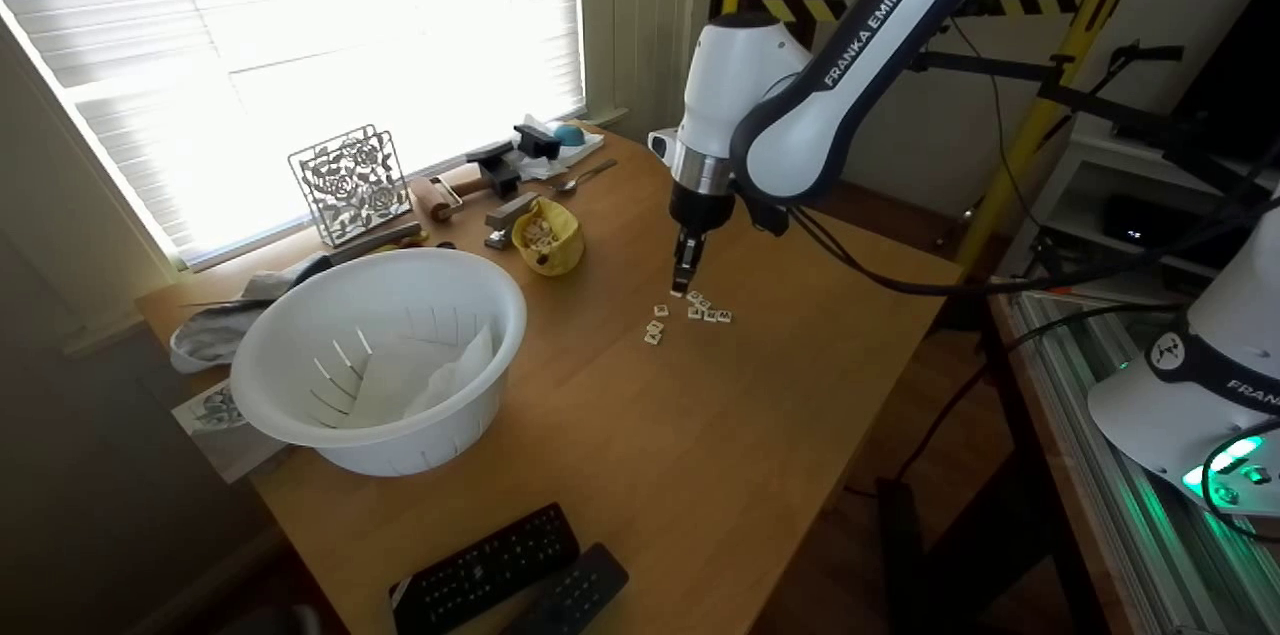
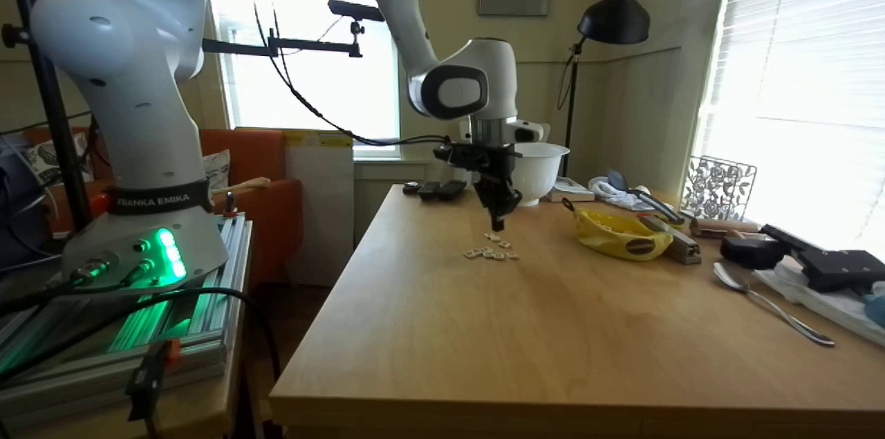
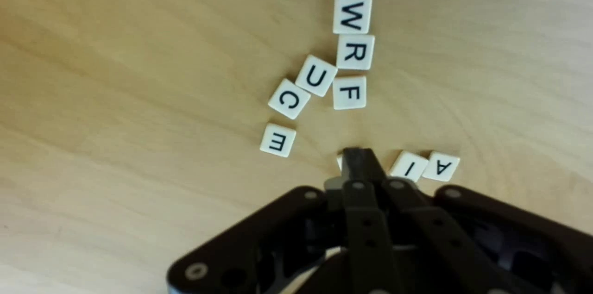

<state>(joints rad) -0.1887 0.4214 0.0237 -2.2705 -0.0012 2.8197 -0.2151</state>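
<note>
Dark and slightly blurred, the tool (image 3: 363, 162) is seen closest in the wrist view, its rear parts cut off by the bottom edge; its jaws are brought fully together. Just beyond it, nine letter tiles (image 3: 350, 93) are scattered on the desk (image 3: 139, 183). Eight can be read: W, R, F, U, C, E, I and A. The ninth tile (image 3: 339, 161) is almost wholly hidden by the tool, so its letter cannot be made out, and whether it is touched cannot be told.

From an exterior view, two remote controls (image 1: 490, 570) are shown nearest, both cut off by the bottom edge. Past them, one white slotted bowl (image 1: 430, 445) is set, with a pale sheet (image 1: 455, 380) laid inside. Farther on, the tool is held low by the arm (image 1: 800, 140), which is cut off by the top edge. One yellow pouch (image 1: 565, 243) is filled with light pieces too small to be counted. Farther still, one spoon (image 1: 588, 175) and one patterned metal rack (image 1: 350, 183) are placed near the window (image 1: 350, 35), where detail is washed out by glare. One black lamp (image 2: 614, 17) is seen at the back in an exterior view.
</note>
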